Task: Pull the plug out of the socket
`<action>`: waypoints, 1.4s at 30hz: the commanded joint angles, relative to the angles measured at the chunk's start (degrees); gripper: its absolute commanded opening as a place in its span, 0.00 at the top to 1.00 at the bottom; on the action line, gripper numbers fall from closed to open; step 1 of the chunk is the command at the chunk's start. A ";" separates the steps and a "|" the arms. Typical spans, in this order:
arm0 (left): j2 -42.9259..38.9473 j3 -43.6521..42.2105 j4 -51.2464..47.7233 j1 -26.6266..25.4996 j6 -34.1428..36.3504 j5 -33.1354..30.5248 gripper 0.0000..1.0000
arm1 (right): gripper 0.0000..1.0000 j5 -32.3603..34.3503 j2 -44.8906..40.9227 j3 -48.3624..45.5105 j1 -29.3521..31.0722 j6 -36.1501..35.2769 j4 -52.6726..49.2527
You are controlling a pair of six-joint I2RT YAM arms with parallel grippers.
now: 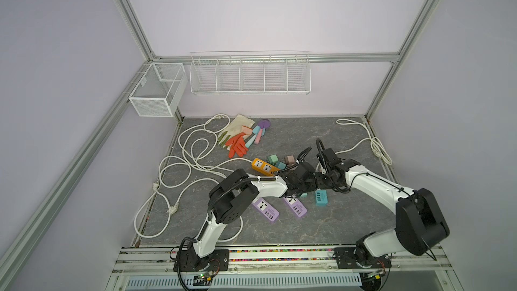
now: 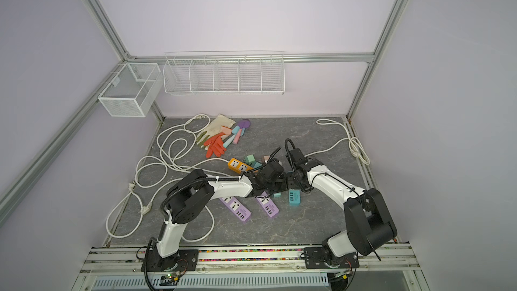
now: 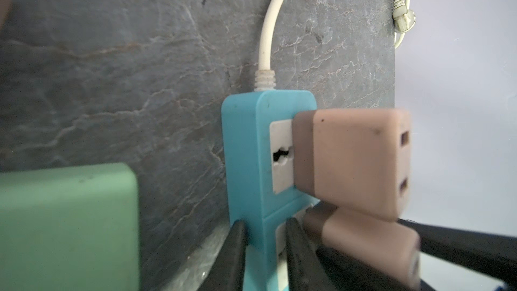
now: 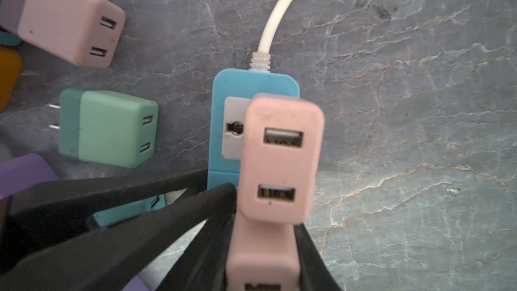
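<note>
Seen from above, the two wrists crowd together just off the centre of the worktop, toward 3 o'clock, and they bury about the back half of the blue socket strip. A teal end with small ports pokes out at their 6 o'clock; it is probably the same strip. The nearer pink plug, the one gripped, is blurred and cut by the frame edge in both wrist views.

The worktop is a dark grey, stone-veined slab boxed in by pale lilac walls. A white wire rack hangs at 12 o'clock and a mesh basket at 10. An orange glove lies at 11 and two purple strips at 6.

Only the wrist views show the grips. The left gripper has its fingers narrow, pinching the strip's body. The right gripper has its fingers clamped on the nearer pink plug, which sits in the strip just beside a second pink plug. Only the right wrist view shows the plugs' port faces head-on; the left one sees them at a slant.
</note>
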 commanded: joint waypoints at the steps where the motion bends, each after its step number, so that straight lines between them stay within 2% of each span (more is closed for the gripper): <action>1: 1.31 -0.03 -4.70 -0.73 -0.43 -0.70 0.75 | 0.71 -2.39 -1.24 0.75 -0.37 0.24 0.89; 5: 0.94 0.31 -5.73 -0.73 0.10 -1.05 0.75 | 0.72 -1.70 -1.46 1.26 -0.47 0.35 0.18; 17: -0.63 1.76 -6.95 -0.73 1.41 -1.55 0.75 | 0.72 -1.85 -9.51 0.51 -2.70 -1.06 -3.01; 26: -6.30 2.31 -9.18 -0.73 3.54 -2.06 0.74 | 0.71 -10.66 -18.87 -2.50 -7.04 0.04 -3.37; 31: -10.39 0.32 -10.09 -0.73 4.27 -3.55 0.73 | 0.71 -18.19 -23.74 -6.57 -9.51 0.96 -2.62; 36: -14.65 -2.49 -10.41 -0.73 4.64 -4.66 0.72 | 0.71 -22.58 -26.13 -8.78 -10.01 1.88 -3.84; 42: -19.65 -6.51 -10.48 -0.73 4.89 -6.12 0.71 | 0.70 -28.84 -28.68 -14.08 -9.73 6.31 0.35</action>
